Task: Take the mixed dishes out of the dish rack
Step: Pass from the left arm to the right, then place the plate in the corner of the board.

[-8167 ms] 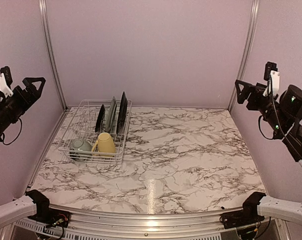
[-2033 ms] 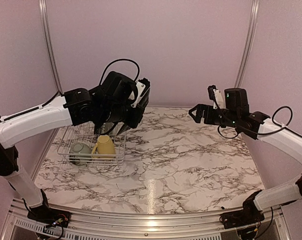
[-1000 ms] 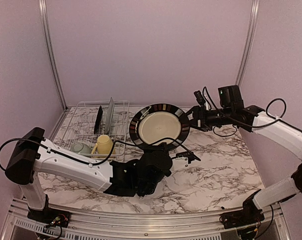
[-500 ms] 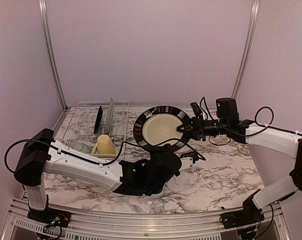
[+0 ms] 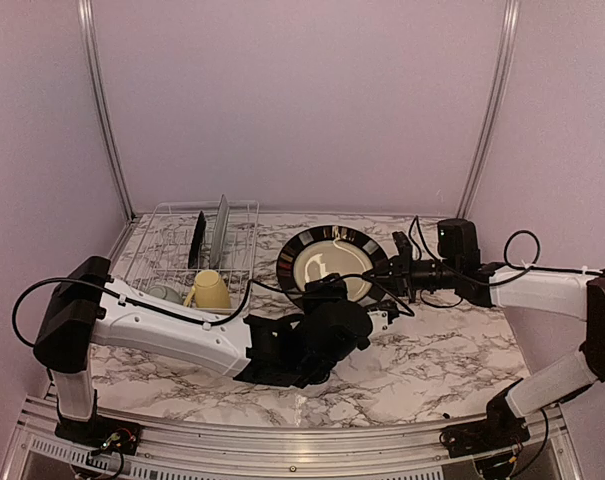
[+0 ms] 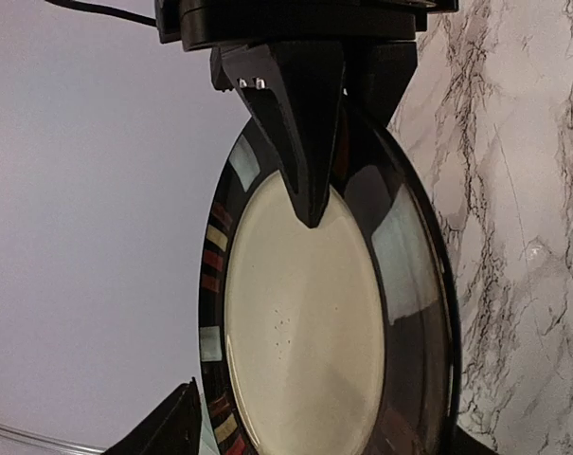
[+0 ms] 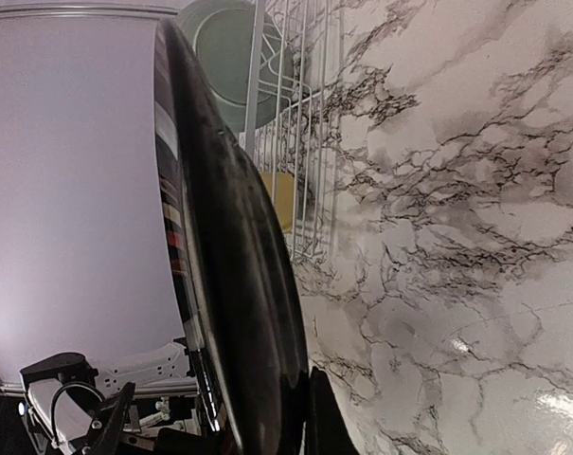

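Cream plate [image 5: 317,262], right gripper [image 5: 374,270] (at rim)

The table [image 5: 452,350] had a white marble-pattern top with grey veining and a glossy finish; a light glint showed on it [image 7: 461,346]. A plain lilac back wall [image 5: 302,100] stood at the table's far edge. Lilac side walls rose at the table's left [image 5: 32,150] and right [image 5: 572,120]. Two metal posts stood at the table's far corners, left [image 5: 100,100] and right [image 5: 492,100]. A metal rail [image 5: 302,447] ran along the table's near edge.
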You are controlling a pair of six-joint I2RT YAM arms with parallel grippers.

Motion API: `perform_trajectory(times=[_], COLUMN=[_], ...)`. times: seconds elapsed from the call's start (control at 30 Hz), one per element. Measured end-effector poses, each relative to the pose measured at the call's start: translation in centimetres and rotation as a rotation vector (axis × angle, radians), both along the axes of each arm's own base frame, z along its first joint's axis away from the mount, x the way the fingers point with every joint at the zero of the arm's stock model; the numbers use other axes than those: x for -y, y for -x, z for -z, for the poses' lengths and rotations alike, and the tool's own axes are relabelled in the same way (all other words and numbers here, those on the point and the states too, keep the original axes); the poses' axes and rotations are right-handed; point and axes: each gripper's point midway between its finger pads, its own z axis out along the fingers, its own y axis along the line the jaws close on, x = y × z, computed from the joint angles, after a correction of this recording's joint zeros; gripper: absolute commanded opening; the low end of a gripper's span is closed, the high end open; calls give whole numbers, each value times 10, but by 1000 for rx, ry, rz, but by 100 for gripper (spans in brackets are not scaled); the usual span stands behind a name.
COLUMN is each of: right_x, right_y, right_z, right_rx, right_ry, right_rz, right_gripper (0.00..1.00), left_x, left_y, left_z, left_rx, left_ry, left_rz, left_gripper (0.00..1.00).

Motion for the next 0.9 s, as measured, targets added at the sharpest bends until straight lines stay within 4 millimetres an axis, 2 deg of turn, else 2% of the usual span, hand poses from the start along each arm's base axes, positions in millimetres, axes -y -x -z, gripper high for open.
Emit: perform_trajectory(times=[0.13, 0.23, 0.3, 0.37, 0.43, 0.5, 0.6, 0.73, 0.9], right_x=[16, 33, 51, 73, 100, 124, 159, 193, 232], right_y=[-10, -20, -31, -43, -53, -61, -65, -68, -65], right_z=[7, 7, 8, 11, 18, 24, 34, 47, 64], right_rx=[-21, -19, 4, 17, 31, 38, 47, 35, 14], right_ry=[-14, -29, -27, -16, 6, 32, 63, 108, 162], right_rz=[61, 105, 154, 215, 283, 344, 434, 522, 624], right_gripper=[0, 0, 0, 0, 0, 0, 0, 0, 0], left_x=[-5, -6, -9, -16, -27, -50, -84, -119, -140], left_y=[1, 4, 4, 4, 1, -5, -13, -19, -13], left_z=[-4, -15, -31, -56, -80, -105, -126, -132, -124], left_rx=[-57, -132, -195, -255, -298, -339, -400, -469, -524], left_ry=[71, 154, 245, 373, 504, 649, 833, 1027, 1144], left_rz=[-12, -5, -3, 3, 1, -11, -31, -61, -75], left_gripper=[92, 99, 99, 99, 99, 99, 99, 99, 99])
